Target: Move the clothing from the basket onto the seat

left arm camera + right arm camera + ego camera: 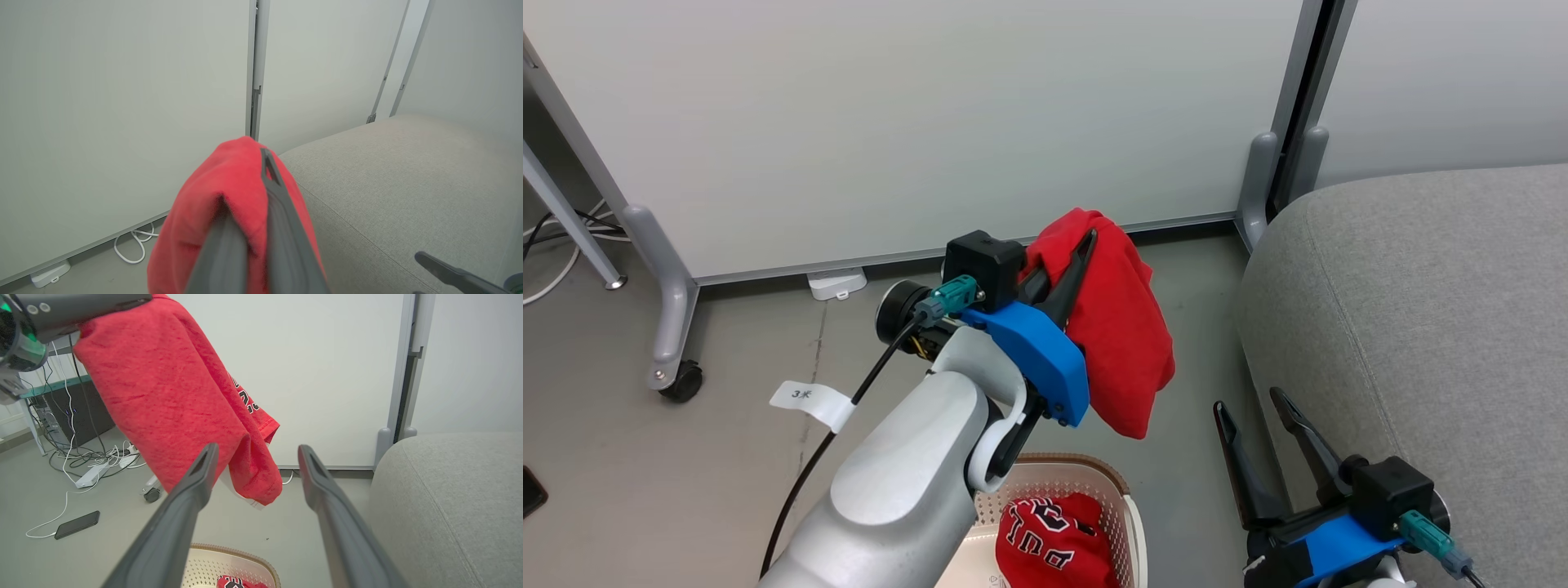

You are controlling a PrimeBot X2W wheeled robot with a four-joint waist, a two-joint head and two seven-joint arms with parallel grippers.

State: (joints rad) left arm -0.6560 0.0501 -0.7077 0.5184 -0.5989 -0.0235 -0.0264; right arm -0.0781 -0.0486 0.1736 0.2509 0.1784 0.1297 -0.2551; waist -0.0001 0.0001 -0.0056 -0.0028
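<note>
red clothes (pixel 1123 327): 2, one up in the air and one in the basket | basket (pixel 1086 463): 1 | grey seat (pixel 1421 286): 1 | robot hands: 2, the left hand (pixel 1088 241) and the right hand (pixel 1248 400) | dark fingers (pixel 184 506): 4, two on each hand | phone (pixel 77 524): 1 | black wheel (pixel 682 382): 1 | paper tag (pixel 809 402): 1

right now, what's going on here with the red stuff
The robot is moving clothes from the basket to the seat. Its left end effector is shut on a red garment, which hangs in the air above the basket, left of the seat and not yet over it. A second garment lies in the basket. The right end effector is open and empty, low beside the seat's edge.
</note>
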